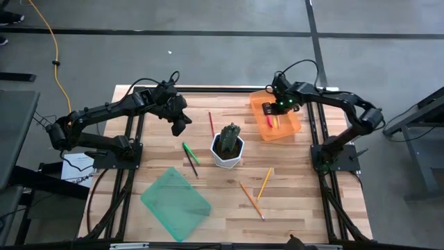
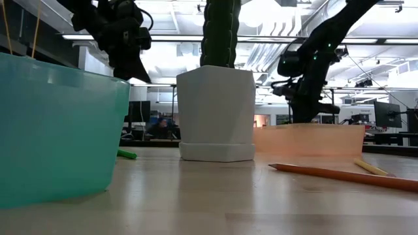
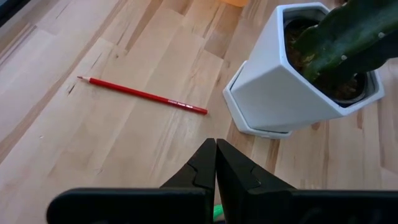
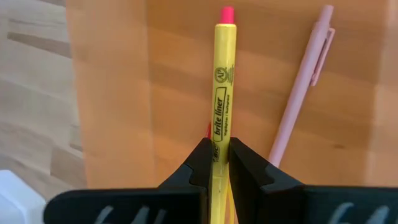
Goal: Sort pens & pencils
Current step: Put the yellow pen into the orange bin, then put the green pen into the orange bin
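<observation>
Yellow plastic sits pinched in your right tool (image 4: pixel 215 163): its fingers clamp the yellow pen (image 4: pixel 221 93), which points straight ahead of the tool over the orange tray (image 1: pixel 291 126). Just beside that tool, a pink pen (image 4: pixel 301 93) lies on the tray floor.

Your left tool (image 3: pixel 215 163) hangs above the counter (image 1: pixel 305 201) with its fingers pressed together, holding nothing. Ahead of it lies the red pencil (image 3: pixel 142 94), with the white cactus pot (image 3: pixel 292 93) close at its side. Near this tool, the green pen (image 1: pixel 191 153) and a dark pencil (image 1: pixel 191 165) lie side by side. Farther off, past the pot, an orange pencil and a yellow pencil rest on the wood, and a teal tray (image 1: pixel 175 203) stands at the counter's edge.
</observation>
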`<state>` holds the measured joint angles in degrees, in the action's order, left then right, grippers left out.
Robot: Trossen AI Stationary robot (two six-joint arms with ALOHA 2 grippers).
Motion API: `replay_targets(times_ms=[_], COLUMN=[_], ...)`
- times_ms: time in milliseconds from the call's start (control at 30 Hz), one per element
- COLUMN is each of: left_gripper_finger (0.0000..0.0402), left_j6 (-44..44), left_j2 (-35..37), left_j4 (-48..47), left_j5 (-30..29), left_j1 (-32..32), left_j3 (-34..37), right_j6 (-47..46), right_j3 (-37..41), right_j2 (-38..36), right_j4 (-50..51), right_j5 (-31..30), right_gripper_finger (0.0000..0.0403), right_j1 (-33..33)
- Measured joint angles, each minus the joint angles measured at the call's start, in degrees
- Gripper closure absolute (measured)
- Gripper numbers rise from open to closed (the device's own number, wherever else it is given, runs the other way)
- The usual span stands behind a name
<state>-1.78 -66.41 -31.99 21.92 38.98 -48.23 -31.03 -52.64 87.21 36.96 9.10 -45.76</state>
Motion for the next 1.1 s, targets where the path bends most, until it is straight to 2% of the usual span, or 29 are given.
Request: replay_targets(times_ms=[400, 867, 1100], left_gripper_finger=[0.0401, 0.0401, 0.0401], left_j6=[0.42, 0.42, -1.47], left_j2=[0.0, 0.0, 0.0], left_j4=[-0.09, -0.09, 0.9], left_j5=[-0.01, -0.03, -0.53], left_j1=[0.0, 0.0, 0.0], left_j3=[0.0, 0.0, 0.0], right_j6=[-0.2, 0.13, 0.01], right_j3=[0.0, 0.0, 0.0], right_j2=[2.74, 2.74, 2.66], right_j4=[-1.24, -2.58, -8.77], right_j5=[-1.02, 0.01, 0.97], right_gripper_finger=[0.0381, 0.0304, 0.0295], right_j1=[-0.02, -0.88, -0.52])
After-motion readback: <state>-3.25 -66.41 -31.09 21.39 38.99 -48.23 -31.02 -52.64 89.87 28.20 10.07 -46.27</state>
